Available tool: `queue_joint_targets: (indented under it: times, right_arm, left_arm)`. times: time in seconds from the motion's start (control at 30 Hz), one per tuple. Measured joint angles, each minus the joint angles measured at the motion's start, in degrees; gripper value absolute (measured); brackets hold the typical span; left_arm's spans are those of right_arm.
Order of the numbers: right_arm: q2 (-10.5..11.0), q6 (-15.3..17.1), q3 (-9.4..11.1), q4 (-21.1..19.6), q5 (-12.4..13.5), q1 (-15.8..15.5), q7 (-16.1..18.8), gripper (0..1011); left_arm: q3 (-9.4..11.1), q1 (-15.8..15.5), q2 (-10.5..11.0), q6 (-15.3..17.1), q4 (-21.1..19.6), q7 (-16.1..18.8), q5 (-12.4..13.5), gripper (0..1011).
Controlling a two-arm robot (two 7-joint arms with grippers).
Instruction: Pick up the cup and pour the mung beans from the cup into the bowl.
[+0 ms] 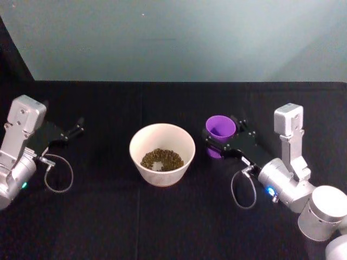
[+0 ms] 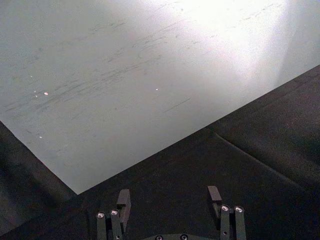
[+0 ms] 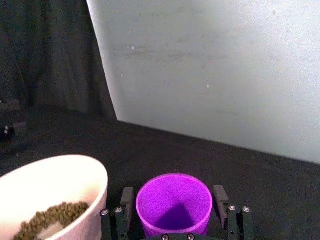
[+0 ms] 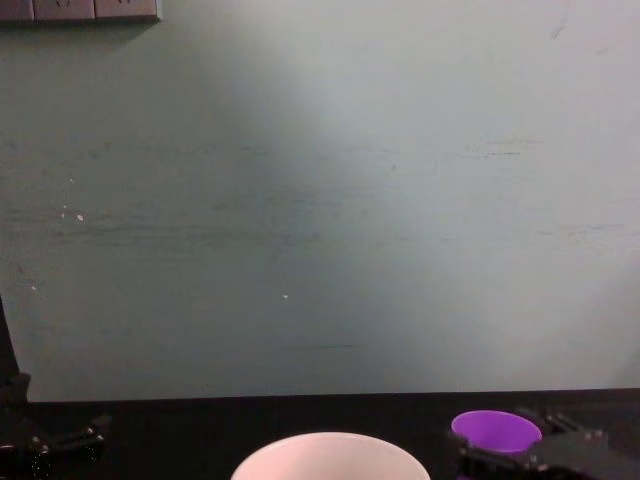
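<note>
The white bowl point(image 1: 142, 145) stands mid-table with mung beans point(image 1: 161, 159) heaped in its bottom. Just to its right the purple cup point(image 1: 220, 128) is upright, and my right gripper point(image 1: 222, 136) is open around it, one finger on each side. In the right wrist view the cup point(image 3: 174, 202) shows a bare purple inside between the fingers point(image 3: 127, 198), with the bowl point(image 3: 75, 172) and its beans point(image 3: 50, 217) beside it. The chest view catches the cup point(image 4: 495, 430) and the bowl's rim point(image 4: 330, 442). My left gripper point(image 1: 76, 129) rests open at the far left, holding nothing.
A black cloth point(image 1: 173, 216) covers the table, which ends at a pale wall point(image 1: 173, 38) behind. Loose cable loops hang by each wrist point(image 1: 57, 176). The left wrist view has the open left gripper point(image 2: 170, 200) over bare black cloth.
</note>
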Motion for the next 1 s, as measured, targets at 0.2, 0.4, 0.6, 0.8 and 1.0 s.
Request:
queue_joint_targets:
  times: [0.2,0.4,0.6,0.8,1.0]
  right_arm:
    - [1.38,1.68,0.01,-4.77,1.17,-0.13,-0.7,1002]
    - [2.55,3.56,0.42,-8.61,2.12,-0.19,-1.81,1002]
    - [4.62,4.43,1.93,-10.7,2.9,-0.26,-3.71,1003]
    - [6.32,5.29,3.85,-10.81,2.88,-0.76,-7.54,1002]
    - [6.05,6.22,4.39,-8.74,-0.41,-1.27,-12.81,1002]
  left_arm:
    - [0.0,0.0,0.0,0.0,0.0,0.0,0.0,1000]
    - [0.0,0.0,0.0,0.0,0.0,0.0,0.0,1000]
    - [0.0,0.0,0.0,0.0,0.0,0.0,0.0,1000]
    - [0.0,0.0,0.0,0.0,0.0,0.0,0.0,1000]
    - [0.0,0.0,0.0,0.0,0.0,0.0,0.0,1000]
